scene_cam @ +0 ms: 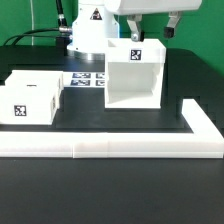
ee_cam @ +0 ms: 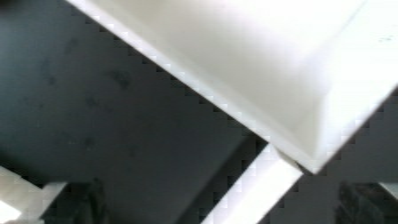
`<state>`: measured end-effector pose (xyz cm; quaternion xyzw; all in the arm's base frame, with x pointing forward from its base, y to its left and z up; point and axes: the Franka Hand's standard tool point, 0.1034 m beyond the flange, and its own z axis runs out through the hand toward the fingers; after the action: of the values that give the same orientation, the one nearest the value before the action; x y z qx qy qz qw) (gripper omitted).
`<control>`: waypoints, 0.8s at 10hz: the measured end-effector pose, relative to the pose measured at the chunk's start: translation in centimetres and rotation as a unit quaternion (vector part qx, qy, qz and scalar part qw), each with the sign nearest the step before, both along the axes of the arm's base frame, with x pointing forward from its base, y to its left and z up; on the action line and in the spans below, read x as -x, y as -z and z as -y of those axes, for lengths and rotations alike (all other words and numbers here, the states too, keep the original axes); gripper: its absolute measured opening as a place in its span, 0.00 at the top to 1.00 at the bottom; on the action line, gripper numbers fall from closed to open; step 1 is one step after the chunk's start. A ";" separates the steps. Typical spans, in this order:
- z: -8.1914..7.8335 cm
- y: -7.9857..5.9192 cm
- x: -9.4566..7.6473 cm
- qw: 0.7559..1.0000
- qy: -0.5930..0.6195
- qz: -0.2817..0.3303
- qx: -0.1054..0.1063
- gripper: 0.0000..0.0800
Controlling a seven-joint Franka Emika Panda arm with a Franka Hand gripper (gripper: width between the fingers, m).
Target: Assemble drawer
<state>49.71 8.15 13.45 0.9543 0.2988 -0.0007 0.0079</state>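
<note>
hand [scene_cam: 150, 33] spread wide, nothing gripped, hanging just above the back top edge of the drawer housing [scene_cam: 133, 88]. housing is a smooth white plastic cube with thin flat walls, open face toward the camera, square black-and-white tag [scene_cam: 137, 55] on top. it sits mid-scene on the matte black desk [scene_cam: 40, 185]. two boxy white trays [scene_cam: 35, 98] pressed together at the exterior view's left, well apart from the housing. marker board [scene_cam: 90, 78] lies flat between them. low white L-shaped border wall [scene_cam: 110, 149] along the front, turning up the exterior view's right. wrist view is blurred: slanted white panel edge over black desk
</note>
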 end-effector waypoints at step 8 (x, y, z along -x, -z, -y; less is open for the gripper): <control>-2.3 1.9 5.0 0.982 0.191 -0.003 -0.003 0.19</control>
<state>44.70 10.42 11.59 0.9938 0.1110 -0.0040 0.0039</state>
